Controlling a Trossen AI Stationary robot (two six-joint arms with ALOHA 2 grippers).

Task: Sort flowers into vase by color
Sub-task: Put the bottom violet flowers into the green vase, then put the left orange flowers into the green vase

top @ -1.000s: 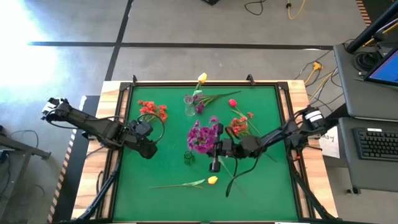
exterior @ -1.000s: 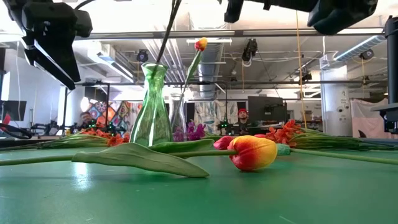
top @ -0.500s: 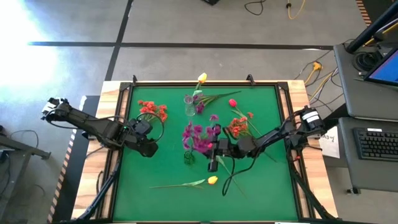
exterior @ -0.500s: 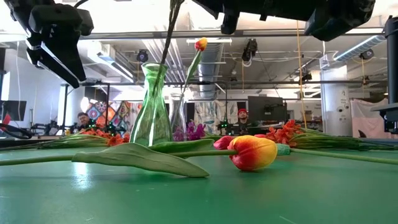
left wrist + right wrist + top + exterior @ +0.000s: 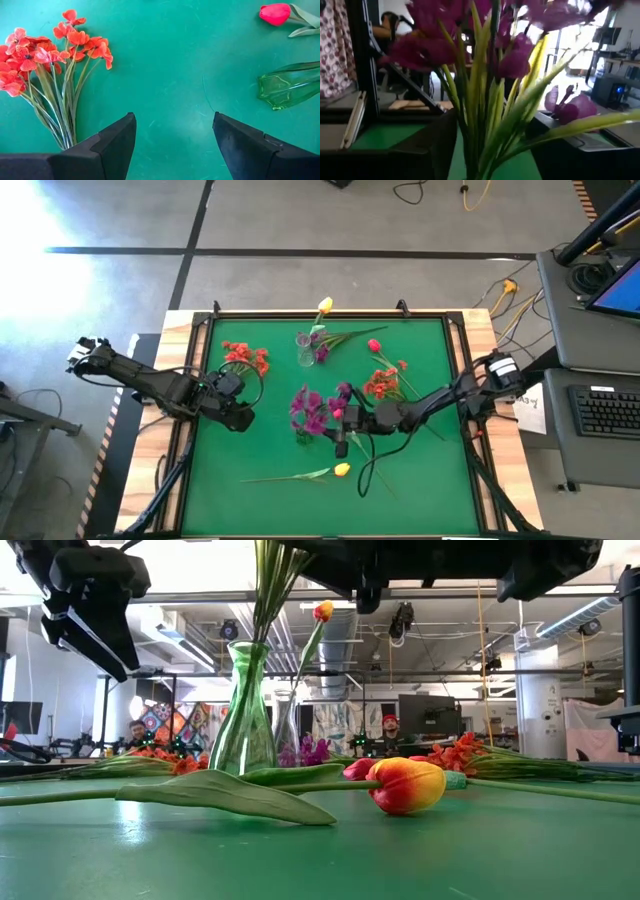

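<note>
Purple spray (image 5: 312,408) hides the green vase (image 5: 244,710) mouth from above. Low view crops the blooms. Right gripper (image 5: 490,135) fingertips obscured by stems; grip opening.

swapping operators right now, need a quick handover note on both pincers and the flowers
Right pincer: opening around the purple spray, stems going into the green vase.
Left pincer: open, empty, hovering by the orange-red spray.
Done: yellow tulip stands in the clear vase.
Left: pink-red tulips, second orange-red spray and another yellow tulip lie on the mat.
</note>
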